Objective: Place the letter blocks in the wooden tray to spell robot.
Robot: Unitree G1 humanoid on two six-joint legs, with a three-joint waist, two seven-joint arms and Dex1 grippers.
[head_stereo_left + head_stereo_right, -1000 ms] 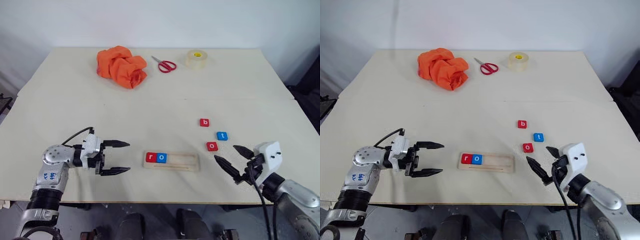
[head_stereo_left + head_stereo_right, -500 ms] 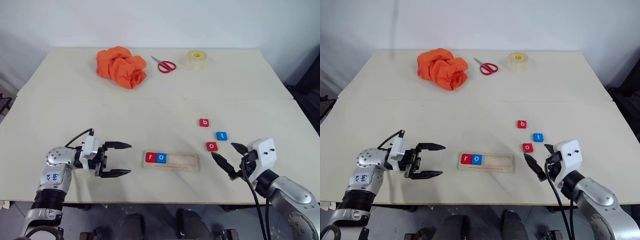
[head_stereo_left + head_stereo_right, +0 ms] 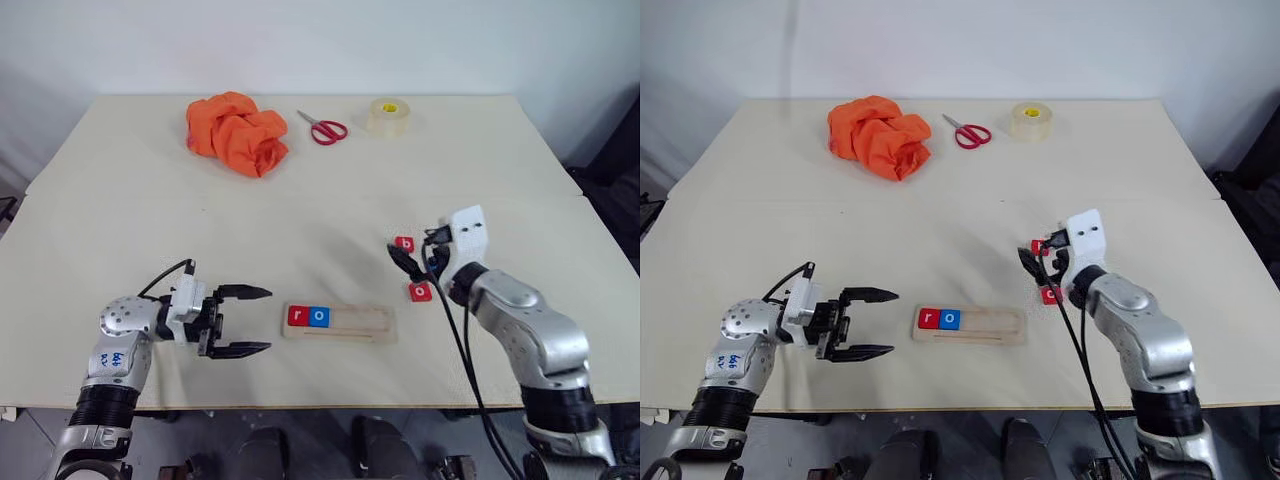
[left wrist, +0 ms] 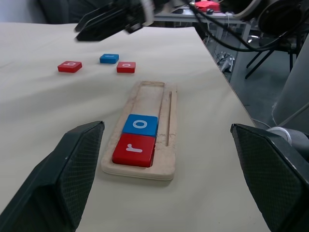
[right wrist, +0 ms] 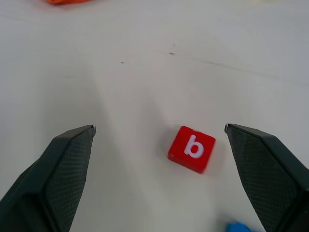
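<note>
Head view: the pale-wood grooved tray [image 3: 340, 323] is lying on the cream desk [image 3: 300, 200], carrying a red "r" tile [image 3: 298, 316] and blue "o" tile [image 3: 319, 316] at its left end. Right hand [image 3: 412, 258], fingers spread, is hovering just beside the red "b" tile [image 3: 404, 243], beyond the tray's right end.

Left wrist view: left hand [image 4: 164, 179], spread and empty, is facing the tray's left end.

Right wrist view: "b" tile lying ahead between the spread fingers, nearer the right hand.

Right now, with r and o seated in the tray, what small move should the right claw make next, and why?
Probably lower the open right claw around the red square b block, then close. The pale wooden tray holds only r and o, so b comes next, and it lies free on the table between the claw's fingers.
</note>
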